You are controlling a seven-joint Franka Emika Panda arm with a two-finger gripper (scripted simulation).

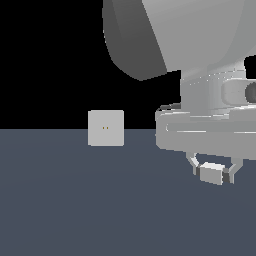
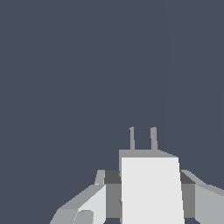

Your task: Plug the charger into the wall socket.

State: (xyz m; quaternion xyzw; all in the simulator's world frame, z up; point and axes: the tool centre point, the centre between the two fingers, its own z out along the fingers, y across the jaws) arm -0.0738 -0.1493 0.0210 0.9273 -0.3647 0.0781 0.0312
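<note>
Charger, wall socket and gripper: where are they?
charger (image 1: 210, 173): exterior view, middle of its front face.
wall socket (image 1: 106, 128): exterior view, plate centre, by the two holes.
gripper (image 1: 213, 172): exterior view, midway between its fingertips.

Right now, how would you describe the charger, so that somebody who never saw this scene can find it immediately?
Start at the big grey robot arm on the exterior view's right and follow it down to the gripper underneath. The charger is the small light-grey block clamped between its fingers. Unlike the larger square wall socket standing upright further left, it has two thin prongs, seen in the wrist view.
</note>
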